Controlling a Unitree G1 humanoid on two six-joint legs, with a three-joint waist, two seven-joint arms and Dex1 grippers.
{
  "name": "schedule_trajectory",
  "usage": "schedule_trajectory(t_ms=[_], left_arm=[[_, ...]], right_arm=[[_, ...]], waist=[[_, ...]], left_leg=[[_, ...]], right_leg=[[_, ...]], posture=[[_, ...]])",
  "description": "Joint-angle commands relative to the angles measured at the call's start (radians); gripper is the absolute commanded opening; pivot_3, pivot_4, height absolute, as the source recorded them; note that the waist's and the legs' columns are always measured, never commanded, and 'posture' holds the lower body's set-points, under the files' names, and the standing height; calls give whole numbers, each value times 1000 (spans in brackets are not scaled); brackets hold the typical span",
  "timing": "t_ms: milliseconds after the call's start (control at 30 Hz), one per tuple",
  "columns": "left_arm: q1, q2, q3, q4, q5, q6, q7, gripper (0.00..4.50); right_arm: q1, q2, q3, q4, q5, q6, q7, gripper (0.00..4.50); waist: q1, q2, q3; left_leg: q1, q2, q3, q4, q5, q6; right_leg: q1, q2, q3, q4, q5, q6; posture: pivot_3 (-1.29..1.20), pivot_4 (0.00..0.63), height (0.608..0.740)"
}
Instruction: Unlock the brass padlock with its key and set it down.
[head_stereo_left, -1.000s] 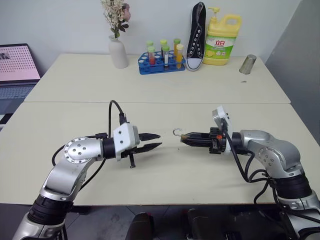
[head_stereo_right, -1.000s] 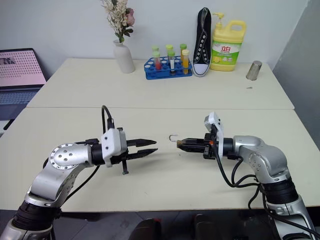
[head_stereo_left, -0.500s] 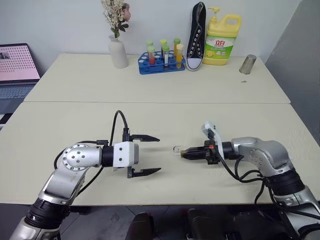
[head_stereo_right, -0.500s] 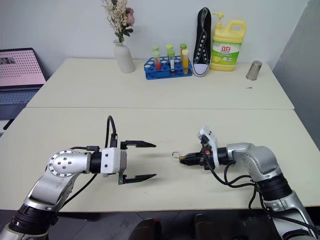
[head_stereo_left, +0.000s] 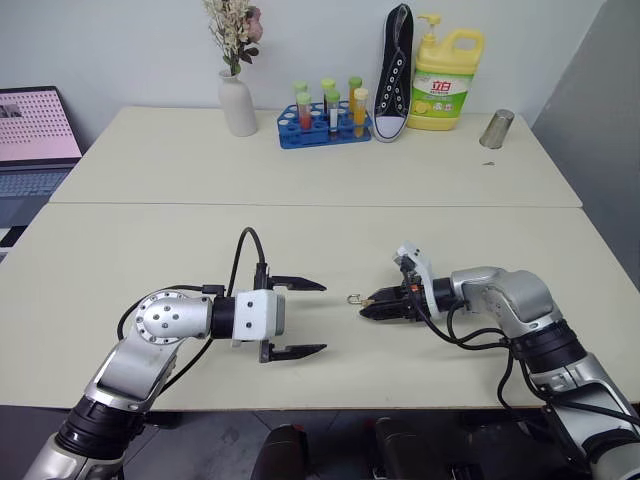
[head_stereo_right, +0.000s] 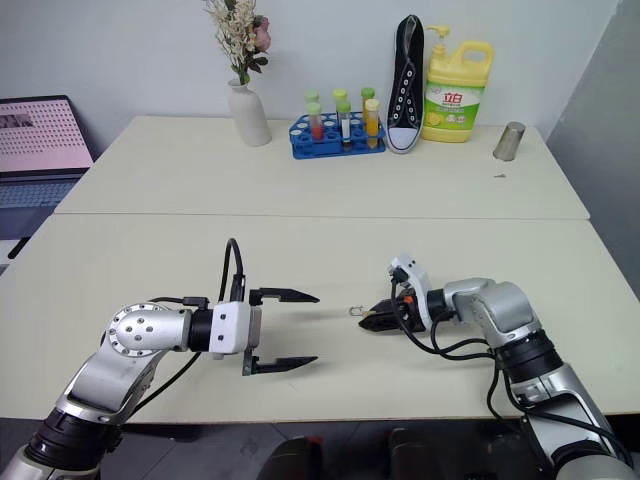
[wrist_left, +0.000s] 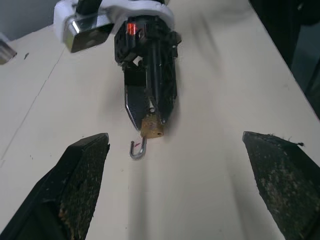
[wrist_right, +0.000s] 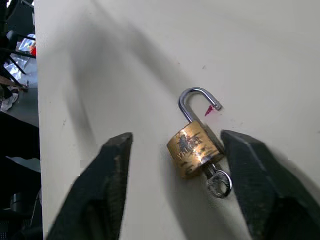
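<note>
Right wrist view: brass padlock (wrist_right: 194, 148), shackle sprung, key (wrist_right: 218, 182) inserted, lies between parted fingers (wrist_right: 107, 200); left fingers (head_stereo_left: 300, 284) wide, empty.

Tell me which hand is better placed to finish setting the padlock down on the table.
Right. The right hand is low at the cream table with the small brass padlock, shackle open and key in, lying between its parted fingers. The left hand is open, off to the side, apart from it.
</note>
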Motion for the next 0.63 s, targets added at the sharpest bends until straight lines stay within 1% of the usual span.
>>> schedule_trajectory(t_ms=[33,67,100,200,300,433,567,633], left_arm=[[16,8,47,-45,-24,107,59,4500],[19,14,48,-50,-10,118,69,4500],[21,19,48,-54,1,122,73,4500],[58,45,66,-83,26,158,101,4500],[105,58,81,-114,9,168,96,4500],[150,58,101,-148,-9,178,101,4500],[168,54,106,-149,-9,176,99,4500],[155,33,110,-134,-27,157,96,4500]], right_arm=[[51,-106,-34,-76,-68,-125,34,4390],[64,-123,-34,-95,-75,-155,44,4482],[72,-133,-34,-107,-79,-175,49,4482],[138,-195,-94,-217,-62,-270,95,4482],[194,-228,-135,-297,-65,-355,117,4482],[254,-243,-163,-347,-93,-460,120,4482],[293,-239,-186,-370,-86,-494,112,4482],[306,-240,-182,-364,-102,-512,110,4482]], waist=[[1,0,0],[0,0,0],[-2,0,0],[-5,0,0],[-9,0,1],[-6,0,1],[-4,0,1],[-4,0,1]], left_leg=[[0,-1,0,0,0,0],[0,-1,0,0,0,0],[0,-1,0,0,0,0],[0,0,0,-1,0,0],[1,2,0,-2,0,0],[1,2,0,-1,0,0],[1,1,1,0,0,0],[1,1,1,0,0,0]], right_leg=[[0,0,0,0,0,0],[0,0,0,0,0,1],[0,0,0,0,-1,1],[0,0,1,0,-1,1],[0,0,1,0,-1,1],[0,0,0,0,-1,0],[0,0,1,0,-1,0],[0,0,1,0,-1,0]], posture=[[0,150,740],[0,150,740],[0,150,740],[0,150,740],[0,150,740],[0,150,740],[0,150,740],[0,150,740]])
